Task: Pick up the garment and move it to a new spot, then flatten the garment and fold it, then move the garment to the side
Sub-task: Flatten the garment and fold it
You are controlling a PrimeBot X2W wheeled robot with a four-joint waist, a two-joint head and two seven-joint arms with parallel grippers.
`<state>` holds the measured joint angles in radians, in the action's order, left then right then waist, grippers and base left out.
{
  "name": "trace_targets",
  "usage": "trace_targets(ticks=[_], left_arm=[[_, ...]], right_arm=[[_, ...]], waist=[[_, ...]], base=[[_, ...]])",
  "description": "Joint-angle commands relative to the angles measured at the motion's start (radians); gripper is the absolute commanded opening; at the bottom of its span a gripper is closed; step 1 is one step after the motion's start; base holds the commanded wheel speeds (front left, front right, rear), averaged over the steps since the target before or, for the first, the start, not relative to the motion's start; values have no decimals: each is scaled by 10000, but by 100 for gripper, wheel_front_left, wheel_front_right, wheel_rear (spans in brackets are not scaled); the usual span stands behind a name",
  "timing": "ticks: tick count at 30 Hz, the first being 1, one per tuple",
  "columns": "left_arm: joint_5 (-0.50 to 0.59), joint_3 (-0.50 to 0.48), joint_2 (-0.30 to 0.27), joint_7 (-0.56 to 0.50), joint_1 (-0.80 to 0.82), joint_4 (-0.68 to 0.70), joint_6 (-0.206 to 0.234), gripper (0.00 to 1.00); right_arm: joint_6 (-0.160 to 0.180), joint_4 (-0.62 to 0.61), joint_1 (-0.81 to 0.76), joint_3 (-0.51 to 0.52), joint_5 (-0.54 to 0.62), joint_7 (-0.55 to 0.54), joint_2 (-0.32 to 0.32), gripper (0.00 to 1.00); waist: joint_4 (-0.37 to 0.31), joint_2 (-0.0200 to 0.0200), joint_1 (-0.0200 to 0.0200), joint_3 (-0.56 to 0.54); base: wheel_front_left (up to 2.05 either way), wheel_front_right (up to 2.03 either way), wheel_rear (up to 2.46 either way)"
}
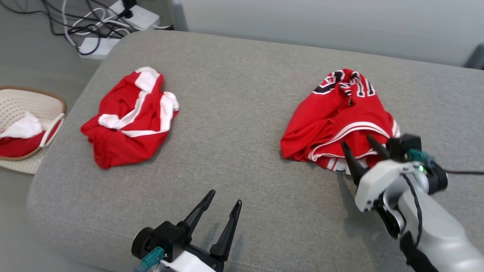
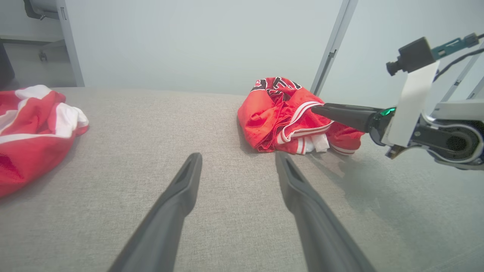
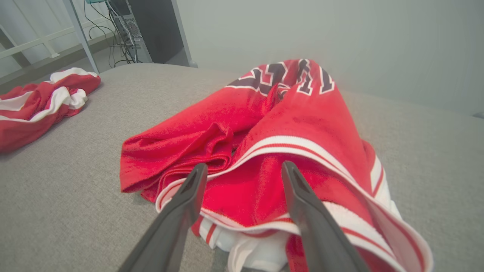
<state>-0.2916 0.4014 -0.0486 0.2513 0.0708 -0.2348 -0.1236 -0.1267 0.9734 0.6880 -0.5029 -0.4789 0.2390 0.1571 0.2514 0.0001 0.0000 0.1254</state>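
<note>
The garment (image 1: pixel 332 113), a crumpled red jersey with white stripes and dark lettering, lies on the right part of the grey cushion (image 1: pixel 242 75). My right gripper (image 1: pixel 356 140) is open, its two fingers spread over the garment's near striped edge with nothing clamped between them. In the right wrist view the garment (image 3: pixel 287 124) lies bunched under and beyond the right gripper (image 3: pixel 244 165). My left gripper (image 1: pixel 225 197) is open and empty over bare cushion near the front edge. The left wrist view has the left gripper (image 2: pixel 237 155) pointing at the garment (image 2: pixel 272 113), with the right gripper (image 2: pixel 315 108) reaching in from the right.
A second red and white garment (image 1: pixel 128 121) lies crumpled on the cushion's left part. A pale woven basket (image 1: pixel 56 99) holding more red and white cloth stands on the floor at far left. Power strips and cables (image 1: pixel 140 15) lie on the floor behind the cushion.
</note>
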Motion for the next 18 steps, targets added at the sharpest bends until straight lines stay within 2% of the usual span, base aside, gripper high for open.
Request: trace_targets(ticks=[1,9,18], left_arm=[[23,-359,-16,105,418,286,-71,100],[53,-332,-16,105,394,253,-71,100],[32,-203,-16,105,376,187,-71,100]], right_arm=[[-40,-397,-392,-263,-240,184,90,100],[-40,-828,-1060,-391,-730,217,249,100],[-40,-1426,-1164,-780,-834,225,-177,100]], waist=[[-261,-1,0,-29],[-313,-1,0,-17],[76,-1,0,102]], base=[[0,0,0],[0,0,0],[0,0,0]])
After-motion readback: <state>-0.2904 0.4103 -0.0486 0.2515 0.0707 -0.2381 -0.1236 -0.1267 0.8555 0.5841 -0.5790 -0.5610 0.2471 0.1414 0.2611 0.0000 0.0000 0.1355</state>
